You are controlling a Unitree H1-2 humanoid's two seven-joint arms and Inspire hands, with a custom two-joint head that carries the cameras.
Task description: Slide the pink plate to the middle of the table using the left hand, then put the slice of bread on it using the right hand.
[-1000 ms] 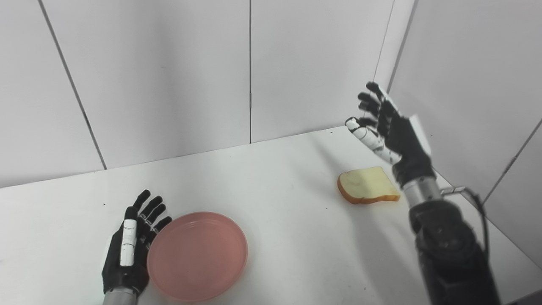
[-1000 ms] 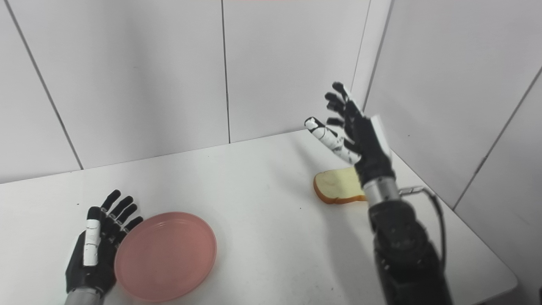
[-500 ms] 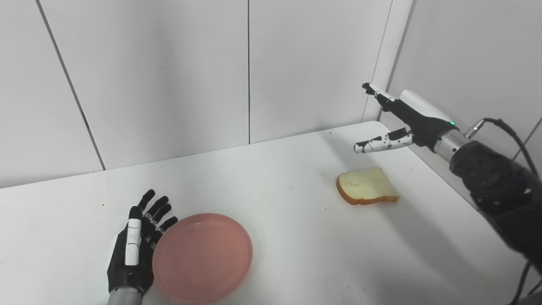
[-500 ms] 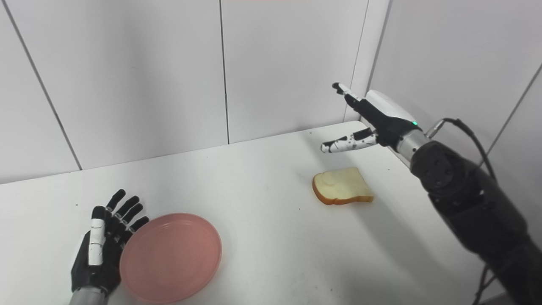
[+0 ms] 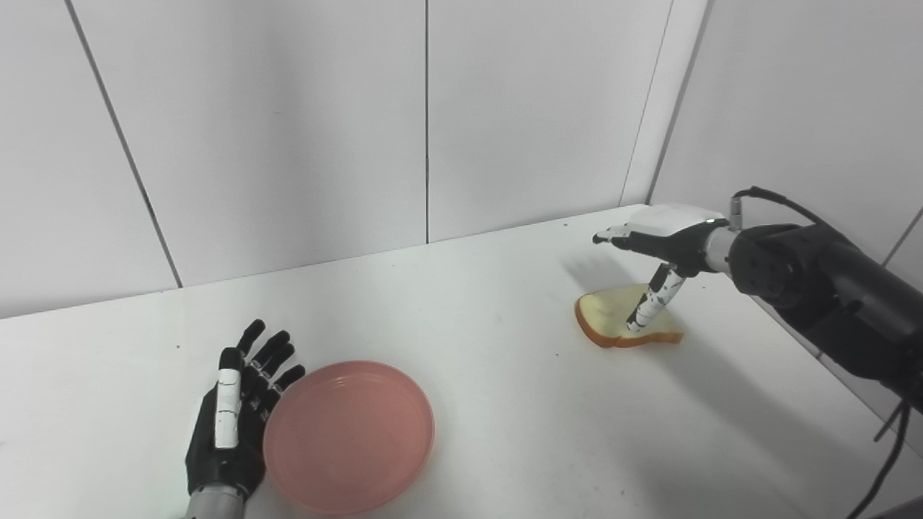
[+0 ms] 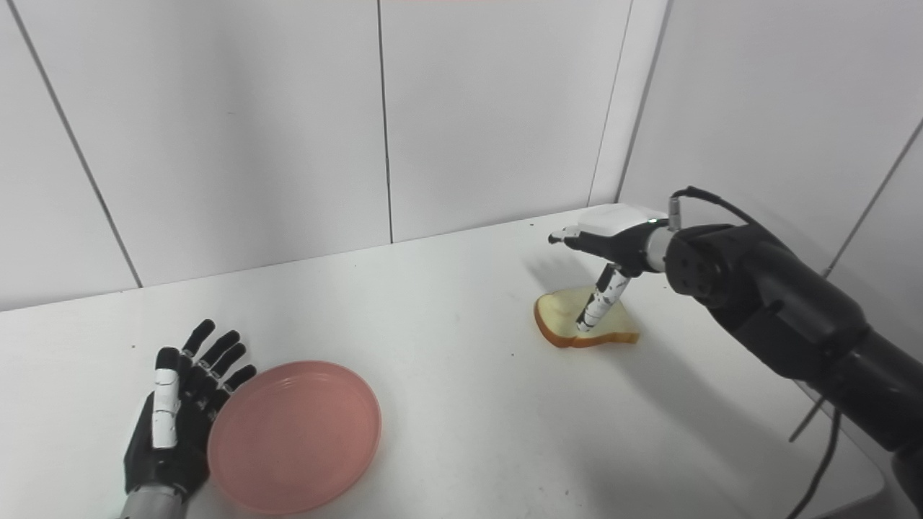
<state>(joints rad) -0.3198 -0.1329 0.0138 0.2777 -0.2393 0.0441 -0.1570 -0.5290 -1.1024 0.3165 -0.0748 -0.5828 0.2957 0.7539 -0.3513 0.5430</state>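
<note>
Fingers of the right hand [image 5: 660, 249] are held straight and grasp nothing; the thumb points down at the slice of bread [image 5: 626, 326] and its tip looks to be on or just above the crumb, while the other fingers reach out level above it. That slice lies flat on the table [image 5: 505, 404], well to the right of the pink plate [image 5: 349, 436] and nearer the back wall.

Over at the plate, the left hand [image 5: 234, 418] stands on its edge, fingers extended and holding nothing, its palm side touching or just beside the plate's left rim. The plate sits near the table's front edge, left of centre by my reckoning, so the slide seems unfinished.

My worry is that the right hand lifts the bread before the plate is centred. A lone thumb pressing could also skid the slice away rather than grasp it.
</note>
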